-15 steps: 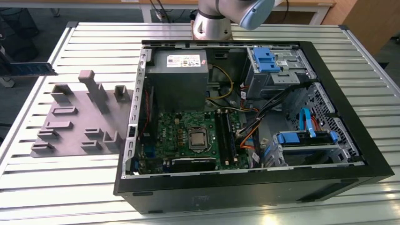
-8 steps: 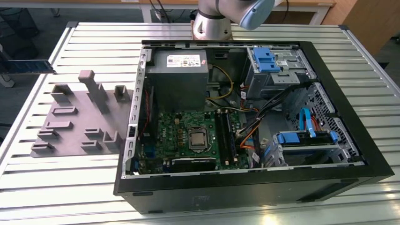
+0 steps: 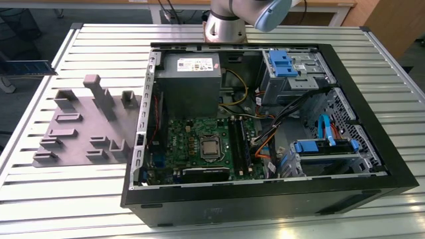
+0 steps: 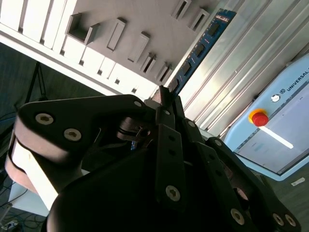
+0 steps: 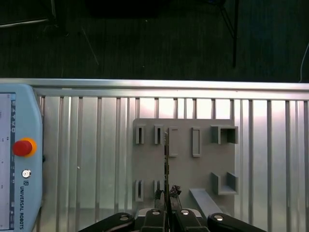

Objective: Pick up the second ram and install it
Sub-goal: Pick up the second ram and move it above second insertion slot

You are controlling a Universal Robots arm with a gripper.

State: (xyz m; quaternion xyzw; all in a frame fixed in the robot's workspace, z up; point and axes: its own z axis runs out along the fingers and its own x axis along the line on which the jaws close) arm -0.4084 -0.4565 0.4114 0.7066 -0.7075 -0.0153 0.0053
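Note:
The second ram point(image 4: 203, 43) is a narrow blue stick with black chips, and it juts out from between the fingertips of my gripper point(image 4: 164, 104), which is shut on it. In the first wrist view the ram point(image 5: 166, 159) shows edge-on as a thin dark line rising from the gripper point(image 5: 167, 200), hanging above the grey plastic tray point(image 5: 183, 169). In the exterior view the ram point(image 3: 30, 67) floats at the far left, up over the table's left edge. The green motherboard point(image 3: 199, 144) lies inside the open computer case point(image 3: 265, 194), with dark memory slots point(image 3: 237, 142) right of the processor.
The grey tray point(image 3: 83, 124) with upright blocks lies on the slatted metal table point(image 3: 66, 189) left of the case. A pale blue teach pendant point(image 5: 19, 159) with a red button rests on the table beside the tray. Cables, drive bays and a power supply point(image 3: 189, 79) crowd the case.

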